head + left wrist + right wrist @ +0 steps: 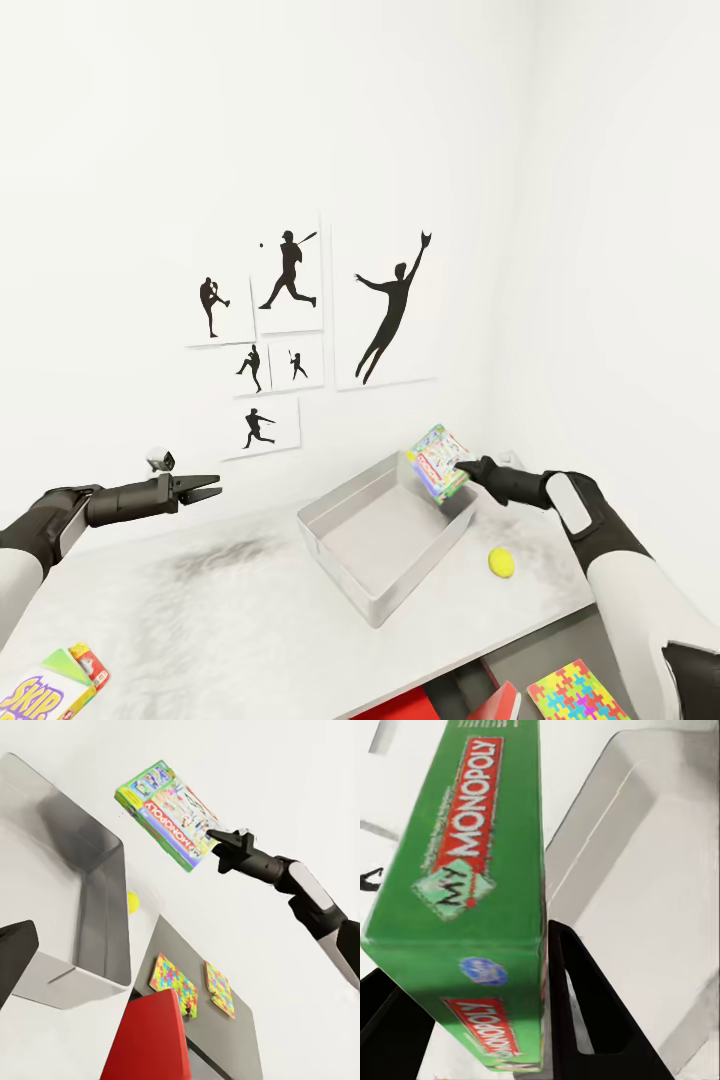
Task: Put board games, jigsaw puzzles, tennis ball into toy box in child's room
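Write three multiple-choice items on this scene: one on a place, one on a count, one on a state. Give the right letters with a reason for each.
1. Where is the tennis ball?
A. On the table, beside the toy box
B. Inside the toy box
C. In the left gripper

2. How many jigsaw puzzles show in the left wrist view?
A. None
B. Two
C. Four

3. What is the state of the right gripper?
A. Open and empty
B. Shut on the Monopoly box
C. Shut on the tennis ball

Answers: 1 A, the ball rests on the white top, outside the grey bin's wall. 2 B, two jigsaw puzzles lie side by side on the dark surface. 3 B, the jaws clamp the box's edge above the bin.
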Robot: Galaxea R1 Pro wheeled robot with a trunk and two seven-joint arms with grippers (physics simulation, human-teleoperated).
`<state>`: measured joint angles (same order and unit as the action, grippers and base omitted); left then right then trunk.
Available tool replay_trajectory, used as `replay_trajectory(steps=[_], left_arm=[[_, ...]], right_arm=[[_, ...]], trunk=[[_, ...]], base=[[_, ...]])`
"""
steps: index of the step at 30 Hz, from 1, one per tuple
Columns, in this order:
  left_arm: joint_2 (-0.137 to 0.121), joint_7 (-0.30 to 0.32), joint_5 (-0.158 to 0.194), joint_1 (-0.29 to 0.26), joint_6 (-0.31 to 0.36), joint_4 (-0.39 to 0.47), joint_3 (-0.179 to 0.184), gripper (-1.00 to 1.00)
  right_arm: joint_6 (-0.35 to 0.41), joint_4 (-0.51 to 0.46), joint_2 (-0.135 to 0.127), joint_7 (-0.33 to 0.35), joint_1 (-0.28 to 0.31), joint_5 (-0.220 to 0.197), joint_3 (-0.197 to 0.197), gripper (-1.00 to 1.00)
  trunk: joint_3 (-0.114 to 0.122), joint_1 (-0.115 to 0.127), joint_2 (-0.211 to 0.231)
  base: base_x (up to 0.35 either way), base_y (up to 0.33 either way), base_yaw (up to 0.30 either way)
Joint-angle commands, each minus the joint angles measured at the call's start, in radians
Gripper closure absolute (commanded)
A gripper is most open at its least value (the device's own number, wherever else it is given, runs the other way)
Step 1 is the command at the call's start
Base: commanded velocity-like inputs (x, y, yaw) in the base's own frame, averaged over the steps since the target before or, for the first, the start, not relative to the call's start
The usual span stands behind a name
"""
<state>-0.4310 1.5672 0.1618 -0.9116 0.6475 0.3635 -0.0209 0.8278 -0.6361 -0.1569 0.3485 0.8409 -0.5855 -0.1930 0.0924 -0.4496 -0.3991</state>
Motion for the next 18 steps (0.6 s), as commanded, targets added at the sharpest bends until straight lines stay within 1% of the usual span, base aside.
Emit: replay_trajectory(steps=[1, 3, 4, 7, 9, 12, 18], left_arm=[[0.0, 0.004, -0.001, -0.001, 0.011, 0.0, -0.001, -1.0], [0.0, 0.004, -0.001, 0.0, 0.011, 0.0, -0.001, -1.0], [0.0, 0.004, -0.001, 0.0, 0.011, 0.0, -0.001, -1.0], [-0.001, 0.004, -0.001, 0.0, 0.011, 0.0, -0.002, -1.0], [-0.001, 0.004, -0.001, 0.0, 0.011, 0.0, -0.002, -1.0], [-0.001, 0.004, -0.001, 0.0, 0.011, 0.0, -0.002, -1.0], [-0.002, 0.004, -0.001, 0.0, 0.011, 0.0, -0.002, -1.0]], right_arm=[[0.007, 0.024, 0.004, -0.03, 0.019, -0.001, -0.003, 1.0], [0.008, 0.077, 0.015, -0.092, 0.058, -0.002, -0.002, 1.0], [0.009, 0.088, 0.018, -0.104, 0.067, -0.002, -0.002, 1.0], [0.013, 0.123, 0.041, -0.144, 0.104, 0.0, -0.001, 1.0], [0.018, 0.128, 0.057, -0.153, 0.116, 0.003, 0.002, 1.0], [0.023, 0.129, 0.071, -0.156, 0.122, 0.008, 0.004, 1.0], [0.025, 0.127, 0.079, -0.156, 0.125, 0.013, 0.01, 1.0]], trunk=[[-0.001, 0.0, -0.001], [-0.001, 0.0, -0.001], [-0.001, 0.0, -0.001], [-0.001, 0.0, -0.001], [-0.001, 0.0, -0.001], [-0.001, 0.0, -0.001], [-0.001, 0.0, -0.001]], base=[[0.0, 0.0, 0.0], [0.0, 0.0, 0.0], [0.0, 0.0, 0.0], [0.0, 0.0, 0.0], [0.0, 0.0, 0.0], [0.0, 0.0, 0.0], [0.0, 0.0, 0.0]])
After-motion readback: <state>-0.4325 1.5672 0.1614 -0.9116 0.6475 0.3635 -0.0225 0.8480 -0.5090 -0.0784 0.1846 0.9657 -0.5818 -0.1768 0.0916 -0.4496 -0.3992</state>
